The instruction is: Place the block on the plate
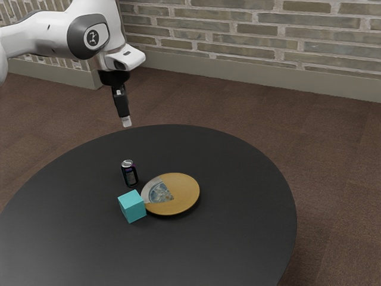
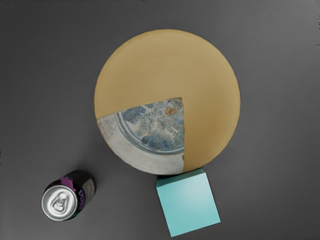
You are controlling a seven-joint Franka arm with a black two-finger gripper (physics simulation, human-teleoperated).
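Gripper [image 1: 125, 121] aloft, jaws empty, spread can't be told; block [image 2: 190, 205] beside plate [image 2: 200, 75].

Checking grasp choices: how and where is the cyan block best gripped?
Likely from straight above, across the two opposite sides flanking the one nearest the plate: the cyan block is a flat-sided cube, its top bare, its near side tight by the plate.

Exterior oblique, wrist overhead.

White arm shell, black round joint cap with pale emblem; slim black pincer [image 1: 126, 122], pale tips.
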